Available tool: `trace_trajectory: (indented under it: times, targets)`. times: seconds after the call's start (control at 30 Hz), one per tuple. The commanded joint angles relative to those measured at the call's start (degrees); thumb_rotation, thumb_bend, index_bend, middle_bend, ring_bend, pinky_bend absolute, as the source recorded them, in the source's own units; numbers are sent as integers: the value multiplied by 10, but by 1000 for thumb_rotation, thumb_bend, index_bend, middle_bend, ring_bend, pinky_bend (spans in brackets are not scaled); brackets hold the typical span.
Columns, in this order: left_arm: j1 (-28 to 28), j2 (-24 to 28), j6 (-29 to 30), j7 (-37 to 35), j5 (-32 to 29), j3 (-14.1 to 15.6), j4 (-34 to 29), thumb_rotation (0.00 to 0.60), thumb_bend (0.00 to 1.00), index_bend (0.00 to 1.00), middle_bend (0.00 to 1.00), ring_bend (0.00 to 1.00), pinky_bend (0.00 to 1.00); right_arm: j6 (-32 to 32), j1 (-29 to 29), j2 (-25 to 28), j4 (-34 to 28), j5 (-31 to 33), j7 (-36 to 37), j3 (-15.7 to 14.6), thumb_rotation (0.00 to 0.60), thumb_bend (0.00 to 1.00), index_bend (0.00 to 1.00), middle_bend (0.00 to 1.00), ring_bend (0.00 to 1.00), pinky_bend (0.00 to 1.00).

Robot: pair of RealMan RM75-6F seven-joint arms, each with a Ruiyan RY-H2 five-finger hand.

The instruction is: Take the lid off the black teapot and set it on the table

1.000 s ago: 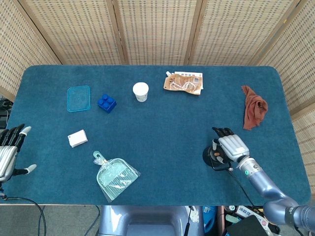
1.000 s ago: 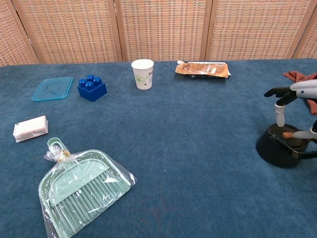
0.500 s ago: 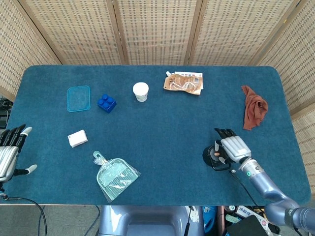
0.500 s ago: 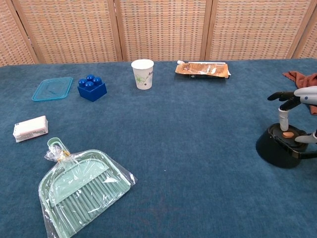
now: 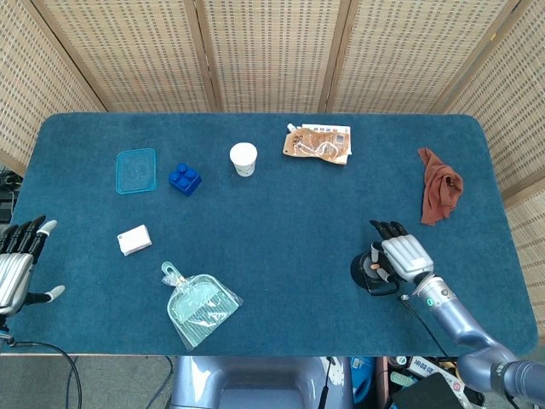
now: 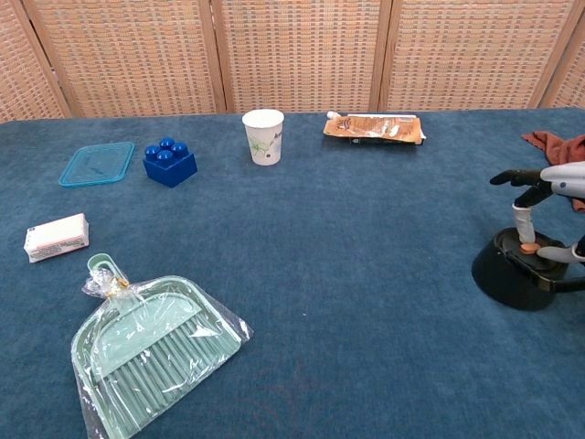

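The black teapot (image 5: 368, 274) (image 6: 514, 274) stands near the table's front right, with its lid on. The lid's small orange knob (image 6: 528, 248) shows on top. My right hand (image 5: 402, 256) (image 6: 553, 215) hovers over the teapot from the right. One finger comes down onto the knob and the thumb closes in from the other side, pinching it, while the other fingers stay spread. My left hand (image 5: 19, 264) hovers over the table's left edge with fingers apart and nothing in it; the chest view does not show it.
A rust-red cloth (image 5: 441, 194) lies behind the teapot. Farther off are a brown pouch (image 5: 318, 143), a paper cup (image 5: 243, 158), a blue block (image 5: 185, 179), a teal lid (image 5: 136, 169), a white packet (image 5: 134, 239) and a bagged green dustpan (image 5: 197, 305).
The right hand has settled slightly lower over the teapot, and its finger and thumb have closed in on the orange knob. The teapot and left hand have not moved.
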Motion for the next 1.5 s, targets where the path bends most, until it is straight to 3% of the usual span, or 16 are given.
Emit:
trace_trajectory:
  times: [0.03, 0.5, 0.83, 1.1, 1.23, 1.5]
  targets:
    - [0, 0, 0, 0, 0, 0, 0, 600, 123, 0, 0, 0, 0, 1, -2, -1, 1, -5, 2, 0, 600, 519, 559, 64, 0, 75]
    - [0, 0, 1, -1, 0, 0, 0, 600, 123, 0, 0, 0, 0, 24, -12, -8, 11, -39, 15, 9, 600, 539, 632, 93, 0, 75]
    - [-1, 1, -2, -3, -1, 0, -1, 600, 123, 0, 0, 0, 0, 47, 3, 34, -52, -52, 24, 51, 600, 540, 632, 94, 0, 75]
    - [-3, 3, -4, -7, 1, 0, -1, 600, 123, 0, 0, 0, 0, -1, 56, 25, -123, 0, -80, 76, 600, 541, 632, 94, 0, 75]
    - [-5, 5, -10, -16, -2, -1, 2, 600, 123, 0, 0, 0, 0, -21, 84, -19, -115, 55, -157, 73, 600, 541, 632, 94, 0, 75]
    - [-5, 10, -13, -29, -1, -1, 4, 600, 124, 0, 0, 0, 0, -22, 107, -69, -93, 124, -240, 56, 600, 541, 632, 75, 0, 75]
